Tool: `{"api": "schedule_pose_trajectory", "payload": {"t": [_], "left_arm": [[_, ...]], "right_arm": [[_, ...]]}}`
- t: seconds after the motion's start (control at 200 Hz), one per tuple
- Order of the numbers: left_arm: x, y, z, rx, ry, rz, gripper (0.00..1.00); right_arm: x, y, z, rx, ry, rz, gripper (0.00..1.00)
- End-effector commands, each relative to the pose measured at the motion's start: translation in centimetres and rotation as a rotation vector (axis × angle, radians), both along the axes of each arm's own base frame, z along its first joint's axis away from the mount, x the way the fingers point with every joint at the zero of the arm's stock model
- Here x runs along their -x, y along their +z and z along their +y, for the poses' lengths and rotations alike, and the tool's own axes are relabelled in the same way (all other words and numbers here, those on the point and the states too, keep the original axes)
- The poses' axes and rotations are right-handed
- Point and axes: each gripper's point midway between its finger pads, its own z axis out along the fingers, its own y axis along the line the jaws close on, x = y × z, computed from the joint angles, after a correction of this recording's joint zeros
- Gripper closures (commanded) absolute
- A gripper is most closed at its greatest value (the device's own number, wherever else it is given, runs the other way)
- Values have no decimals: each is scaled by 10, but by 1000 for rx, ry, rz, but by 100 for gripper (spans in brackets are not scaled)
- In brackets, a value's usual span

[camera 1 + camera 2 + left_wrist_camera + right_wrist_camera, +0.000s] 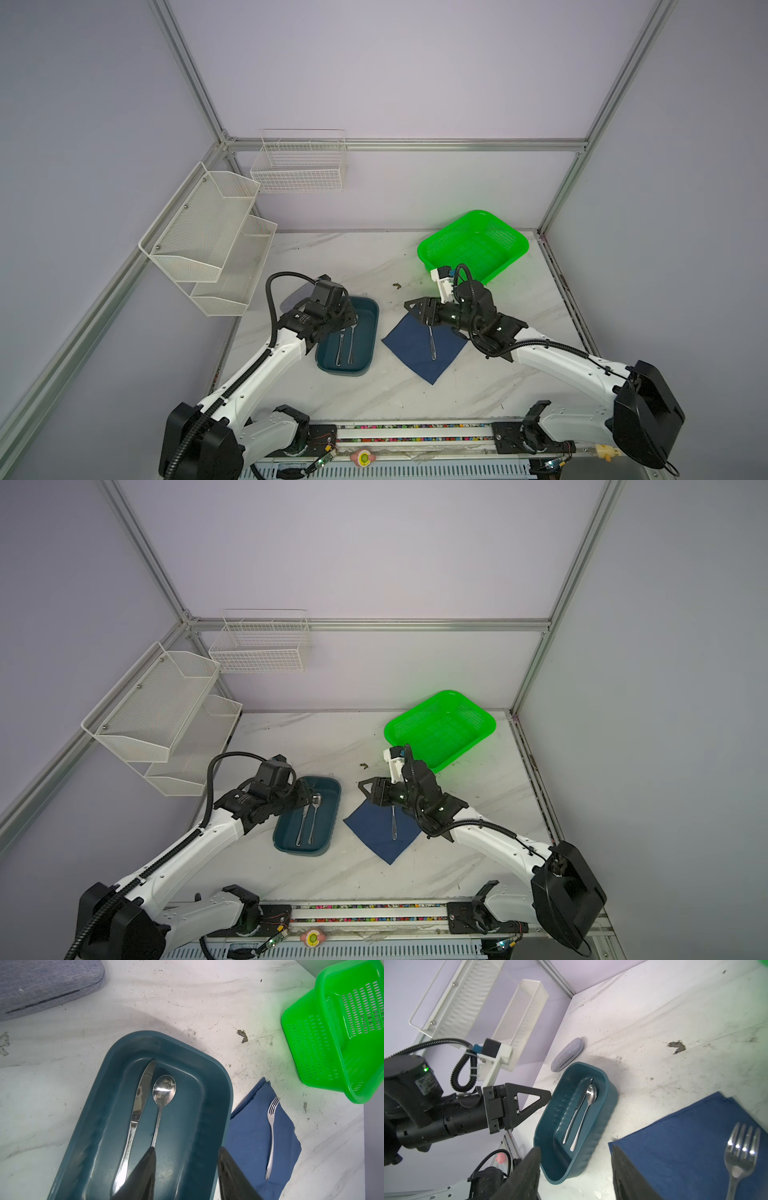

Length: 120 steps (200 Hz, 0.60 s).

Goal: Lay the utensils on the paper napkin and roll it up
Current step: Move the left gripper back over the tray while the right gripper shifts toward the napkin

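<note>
Here, in both top views the fork lies on the blue napkin, while the knife and spoon lie side by side in the teal tray. A green basket stands farther back. In the left wrist view the left gripper hangs open over the tray, holding nothing. In the right wrist view the right gripper is open too, empty, near the napkin's edge.

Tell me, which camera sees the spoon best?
The left wrist view: the spoon lies close, its bowl sharp. The right wrist view shows it whole but smaller; in both top views it is tiny.
</note>
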Motion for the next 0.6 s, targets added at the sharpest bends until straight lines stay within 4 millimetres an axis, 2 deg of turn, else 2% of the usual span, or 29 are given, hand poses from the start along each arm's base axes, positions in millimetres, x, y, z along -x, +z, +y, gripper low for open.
{"api": "schedule_pose_trajectory", "payload": {"t": [0.0, 0.035, 0.22, 0.295, 0.41, 0.595], "left_arm": [[2, -16, -4, 25, -48, 48, 55], [1, -18, -5, 33, -54, 57, 56], [-2, -33, -11, 57, -96, 121, 59], [-4, -39, -9, 53, -87, 149, 65], [-6, -49, -10, 87, -91, 168, 68], [-4, -63, -6, 65, -107, 216, 69]], "right_arm": [[1, -11, 13, 68, -1, -1, 43], [3, -20, 21, 91, 13, 7, 42], [11, -35, 47, 128, 49, 27, 42], [15, -42, 55, 142, 61, 41, 40], [14, -58, 57, 163, 27, 92, 38], [19, -70, 62, 151, 26, 143, 38]]}}
